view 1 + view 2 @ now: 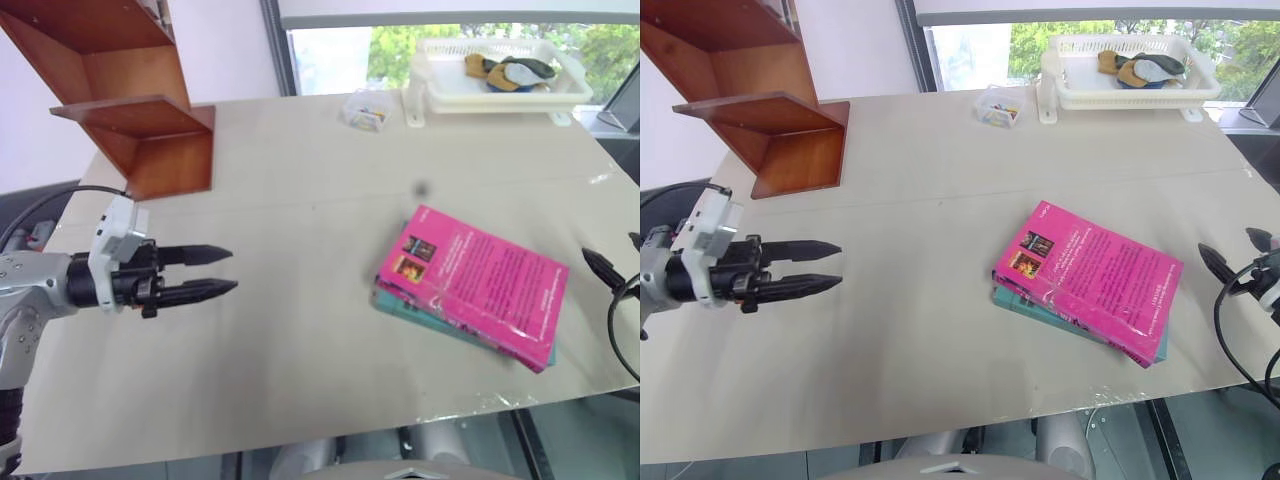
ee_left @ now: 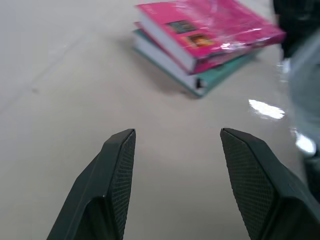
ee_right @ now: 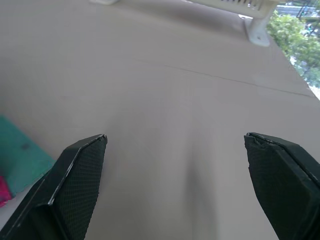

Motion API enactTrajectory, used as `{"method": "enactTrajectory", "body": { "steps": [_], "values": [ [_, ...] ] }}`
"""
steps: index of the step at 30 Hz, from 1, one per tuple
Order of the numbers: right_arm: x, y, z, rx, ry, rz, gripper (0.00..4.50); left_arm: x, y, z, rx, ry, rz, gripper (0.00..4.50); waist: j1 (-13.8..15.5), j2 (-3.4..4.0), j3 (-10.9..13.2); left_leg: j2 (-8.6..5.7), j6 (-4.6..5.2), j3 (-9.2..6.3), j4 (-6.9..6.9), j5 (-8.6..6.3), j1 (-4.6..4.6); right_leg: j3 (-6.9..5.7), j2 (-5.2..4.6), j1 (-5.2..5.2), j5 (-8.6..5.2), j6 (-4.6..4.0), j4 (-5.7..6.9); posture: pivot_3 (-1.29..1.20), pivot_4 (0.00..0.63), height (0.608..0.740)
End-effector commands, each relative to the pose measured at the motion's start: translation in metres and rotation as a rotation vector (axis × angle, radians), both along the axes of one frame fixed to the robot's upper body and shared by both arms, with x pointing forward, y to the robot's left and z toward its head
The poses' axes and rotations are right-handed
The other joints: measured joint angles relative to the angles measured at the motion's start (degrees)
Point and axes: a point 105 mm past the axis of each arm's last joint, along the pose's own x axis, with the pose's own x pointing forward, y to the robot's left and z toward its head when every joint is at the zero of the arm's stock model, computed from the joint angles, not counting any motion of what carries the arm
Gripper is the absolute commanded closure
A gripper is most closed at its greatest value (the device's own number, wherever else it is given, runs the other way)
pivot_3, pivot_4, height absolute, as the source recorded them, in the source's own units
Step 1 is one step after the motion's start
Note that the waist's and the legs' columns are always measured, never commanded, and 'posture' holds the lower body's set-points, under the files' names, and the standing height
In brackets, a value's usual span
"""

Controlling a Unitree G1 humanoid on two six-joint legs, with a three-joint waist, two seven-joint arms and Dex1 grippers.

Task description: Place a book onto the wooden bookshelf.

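The pink book lies flat on a teal book at the right of the table, well apart from the left gripper but close to the right one. The wooden bookshelf stands at the table's far left corner. My left gripper hovers over the table's left side, pointing right toward the books, open and empty. From the left wrist view its gripper faces the book across bare table. At the right edge my right gripper stands open and empty just right of the books. In its wrist view the gripper is spread wide, with a teal corner beside it.
A white basket holding a few items sits at the far right by the window. A small clear box lies left of it. The beige table ends close in front of the books.
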Motion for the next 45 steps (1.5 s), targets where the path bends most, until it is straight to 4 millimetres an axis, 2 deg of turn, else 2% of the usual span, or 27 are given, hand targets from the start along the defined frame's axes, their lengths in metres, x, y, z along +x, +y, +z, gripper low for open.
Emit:
{"method": "enactTrajectory", "body": {
  "steps": [1, 5, 16, 28, 38, 45],
  "values": [
    [0.001, 0.003, 0.011, -0.019, -0.025, 0.036, 0.0, -0.007, -0.001, 0.02, 0.023, -0.063, -0.042, 1.68, 0.0, 0.01, 0.0, 0.0, 0.0, 0.01, 0.0, 0.0, 0.0, 0.0, 0.0, 0.0, 0.0, 0.0, 0.01, 0.0, 0.15, 0.74],
    [0.0, 0.018, 0.009, 0.0, -0.011, 0.118, 0.0, -0.004, -0.003, 0.02, 0.04, -0.09, -0.049, 1.68, 0.0, 0.01, 0.0, 0.0, 0.0, 0.01, 0.0, 0.0, 0.01, 0.01, 0.01, 0.0, 0.0, 0.0, 0.01, 0.0, 0.15, 0.74],
    [-0.022, 0.053, 0.008, 0.035, 0.062, 0.279, 0.0, 0.007, 0.0, 0.018, 0.062, -0.111, -0.039, 1.68, 0.1, 0.01, 0.0, 0.0, 0.0, -0.01, -0.01, 0.0, 0.0, -0.01, 0.0, 0.0, 0.0, 0.0, 0.0, 0.0, 0.15, 0.74],
    [-0.057, 0.086, -0.002, 0.09, 0.23, 0.405, 0.0, 0.012, 0.0, 0.017, 0.072, -0.123, -0.038, 1.68, 0.1, -0.01, 0.0, 0.02, 0.0, -0.04, 0.0, 0.0, -0.01, -0.02, 0.01, 0.0, 0.0, 0.01, 0.0, 0.0, 0.15, 0.74],
    [-0.059, 0.111, 0.006, 0.118, 0.231, 0.484, 0.0, 0.012, 0.0, 0.017, 0.073, -0.121, -0.045, 1.68, 0.2, -0.06, 0.1, 0.02, 0.0, -0.03, 0.02, 0.0, -0.01, -0.02, 0.0, 0.01, 0.0, 0.02, 0.0, 0.0, 0.15, 0.74],
    [-0.058, 0.118, 0.002, 0.117, 0.248, 0.501, 0.0, 0.012, 0.0, 0.017, 0.074, -0.123, -0.041, 1.68, 0.2, -0.08, 0.1, 0.02, 0.0, -0.03, 0.02, 0.0, -0.01, -0.03, 0.0, 0.01, 0.0, 0.02, 0.0, 0.0, 0.15, 0.74]
  ]
}}
